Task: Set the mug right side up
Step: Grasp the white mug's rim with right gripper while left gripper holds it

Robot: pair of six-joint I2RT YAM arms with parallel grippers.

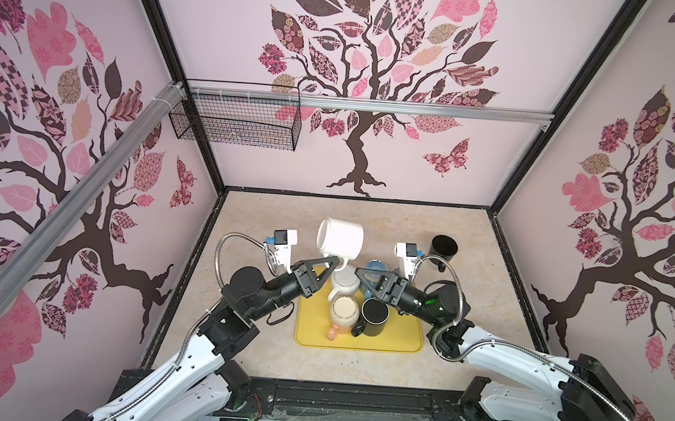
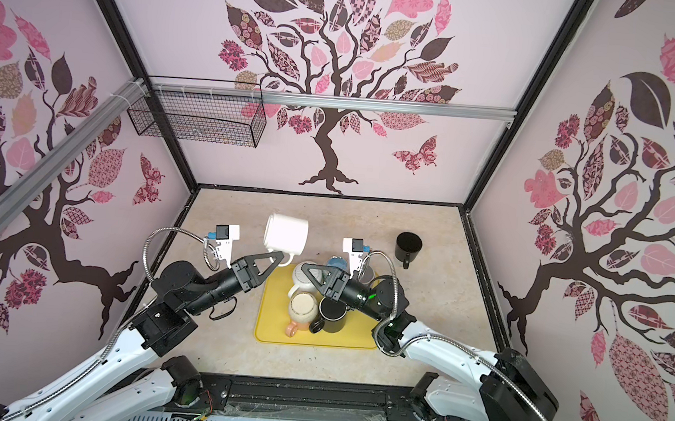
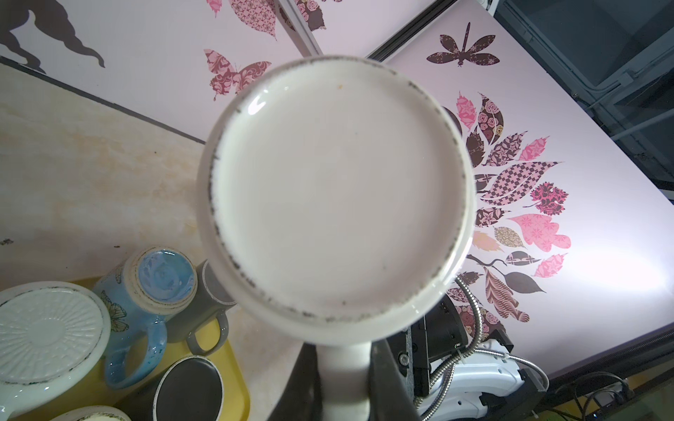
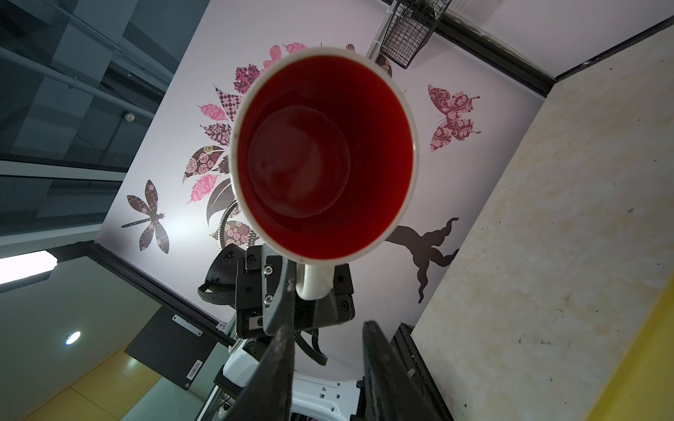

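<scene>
Below white mug [image 1: 339,236], inverted mugs [image 1: 344,310] apparently touch.

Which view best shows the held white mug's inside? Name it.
Right wrist view: it looks straight into the white mug, red inside. Left wrist view shows only its base; both top views show only its outer wall.

the white mug [image 1: 339,236], red inside, hangs on its side above the tabletop [image 1: 259,229], base leftward, handle clamped in the left gripper [image 1: 333,263].
</scene>
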